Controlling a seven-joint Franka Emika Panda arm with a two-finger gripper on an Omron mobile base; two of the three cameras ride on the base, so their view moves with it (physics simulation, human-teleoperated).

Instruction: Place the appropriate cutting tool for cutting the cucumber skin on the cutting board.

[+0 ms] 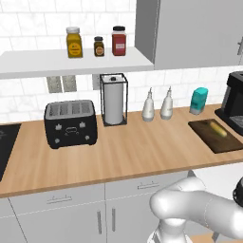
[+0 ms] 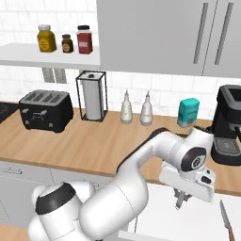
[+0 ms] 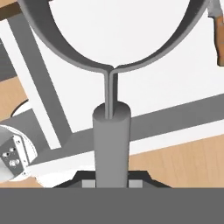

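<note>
- The claw (image 3: 111, 181) is clenched on a grey peeler (image 3: 111, 140): its thick, round metal-grey handle stands up from between the two dark finger tips.
- From the top of that handle two thin grey stems rise side by side, then split into a wide ring-shaped head that opens away from the claw.
- In the right base view the claw (image 2: 180, 196) hangs below the counter edge over a white surface, with a short grey stub of the grey peeler (image 2: 179, 204) pointing down from it.
- A knife with a brown handle and a grey blade (image 2: 226, 220) lies on that white surface to the claw's right, near but apart from it; the hand view catches its brown handle (image 3: 217, 37) beyond the ring and to one side.
- The left base view shows the flat, dark brown wooden cutting board (image 1: 223, 142) on the light wooden countertop (image 1: 142, 152), higher than the claw and well apart from it.
- The small yellowish-green cucumber (image 1: 218, 128) lies on that board, much shorter than it, slanted across its top.
</note>
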